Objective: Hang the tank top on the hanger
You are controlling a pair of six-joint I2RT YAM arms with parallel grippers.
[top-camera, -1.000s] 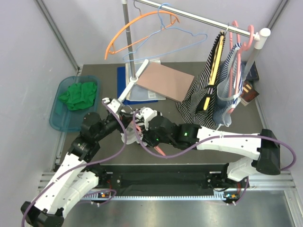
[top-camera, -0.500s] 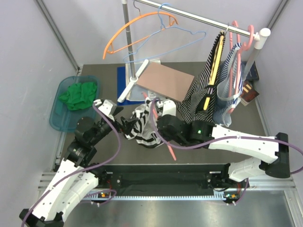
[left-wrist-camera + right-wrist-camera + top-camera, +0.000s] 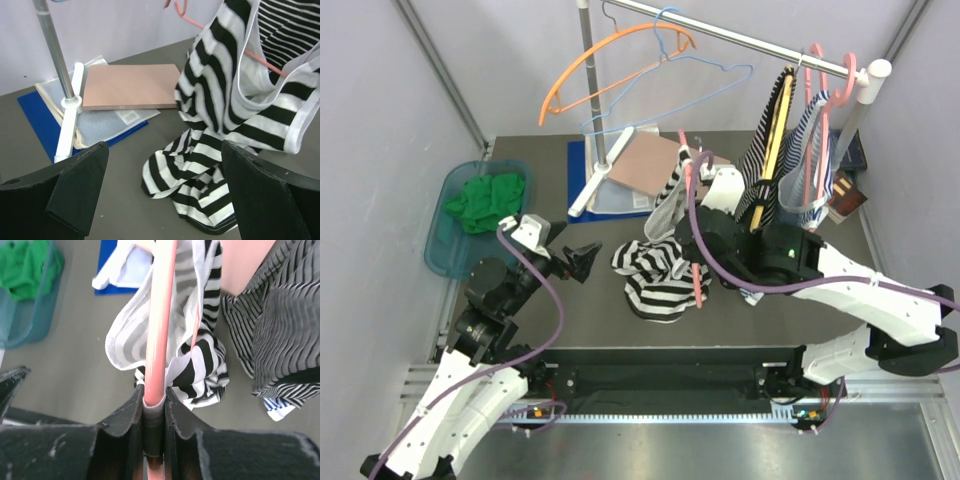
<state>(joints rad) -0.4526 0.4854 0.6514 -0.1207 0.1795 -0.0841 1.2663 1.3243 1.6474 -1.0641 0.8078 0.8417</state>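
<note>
Left gripper (image 3: 584,262) now wide apart, has released tank top (image 3: 210,125). Right gripper (image 3: 154,402) clamped on hanger (image 3: 161,310) lifts it; top dangles, seemingly part-threaded.

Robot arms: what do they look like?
Both are white shells with chunky black joints. A purple cable loops along the left arm and the right arm, which shows a small green light. The left gripper and right gripper have wedge-shaped black fingers.

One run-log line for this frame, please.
left gripper: open, touching nothing | right gripper: shut on hanger, held aloft | tank top: draped over hanger, lower end heaped on table
</note>
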